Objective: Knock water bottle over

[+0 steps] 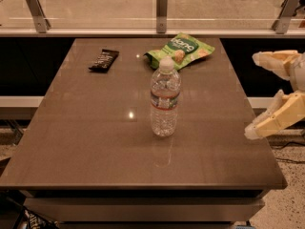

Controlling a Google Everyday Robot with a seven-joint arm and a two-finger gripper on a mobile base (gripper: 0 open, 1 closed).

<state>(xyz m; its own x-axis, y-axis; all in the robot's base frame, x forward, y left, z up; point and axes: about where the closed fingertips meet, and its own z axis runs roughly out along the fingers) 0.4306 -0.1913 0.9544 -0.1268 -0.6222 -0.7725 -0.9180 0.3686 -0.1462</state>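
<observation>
Gripper [252, 95] gapes wide, empty, right of upright water bottle [165, 99].

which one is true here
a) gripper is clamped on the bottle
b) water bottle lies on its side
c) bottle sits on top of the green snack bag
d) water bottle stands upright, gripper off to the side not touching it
d: the water bottle stands cap up on the table, while the gripper hangs open past the table's edge at the right of the view, clear of the bottle.
</observation>
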